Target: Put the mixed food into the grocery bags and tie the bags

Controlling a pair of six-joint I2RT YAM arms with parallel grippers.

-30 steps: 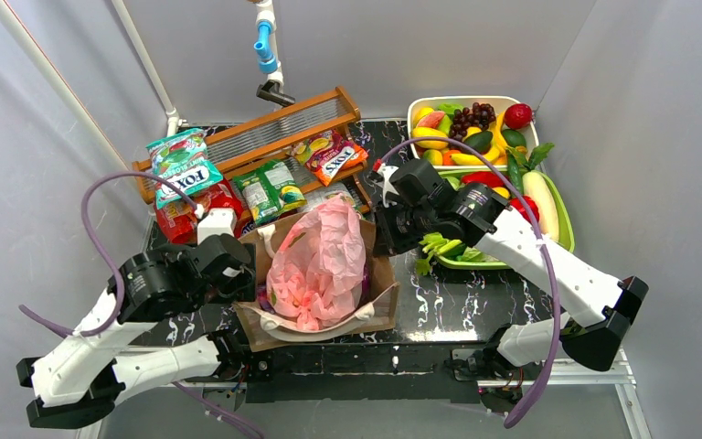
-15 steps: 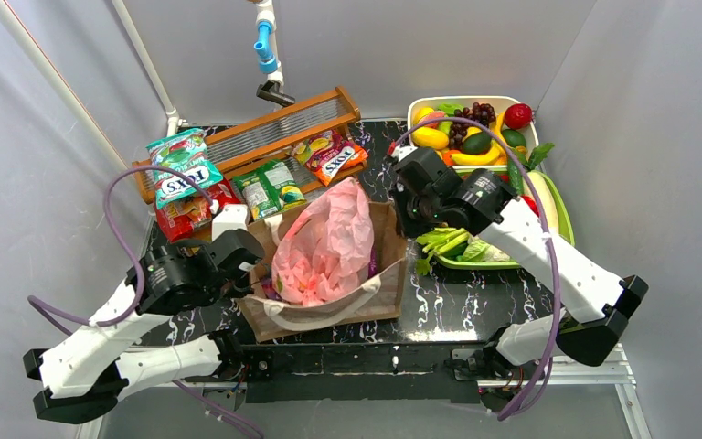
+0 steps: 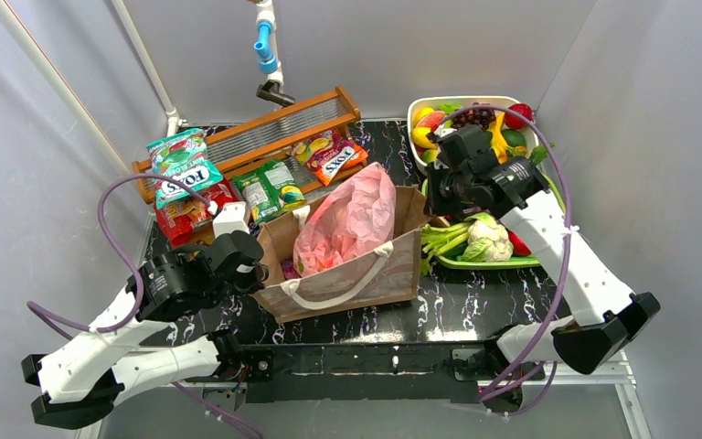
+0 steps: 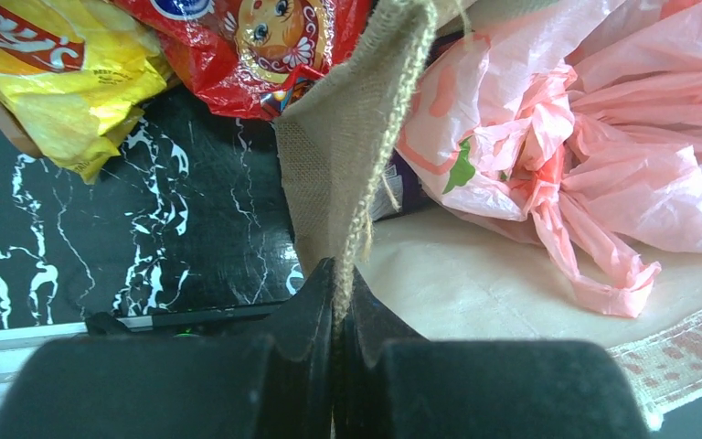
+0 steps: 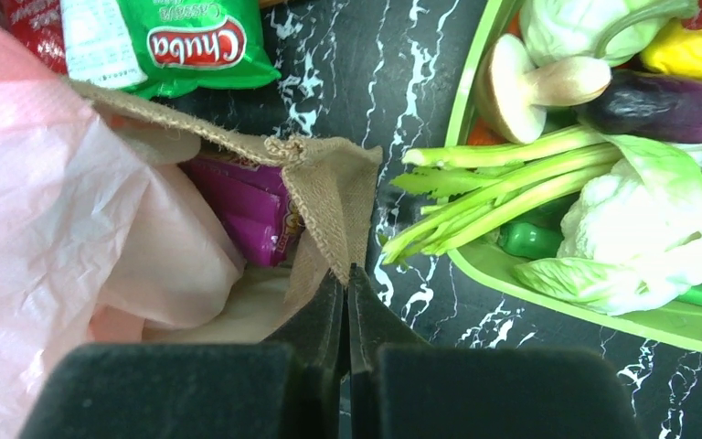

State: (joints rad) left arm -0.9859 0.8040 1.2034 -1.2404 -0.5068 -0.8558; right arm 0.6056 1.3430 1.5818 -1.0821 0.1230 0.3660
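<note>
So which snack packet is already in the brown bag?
The purple packet, beside the pink bag; the green packet and red packet lie outside the brown bag.

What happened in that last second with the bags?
Both sets of jaws closed on the brown bag's end corners and pulled it up and rightward, so it stands open instead of slumped; the pink bag inside rode along. Snack packets and trays stayed.
</note>
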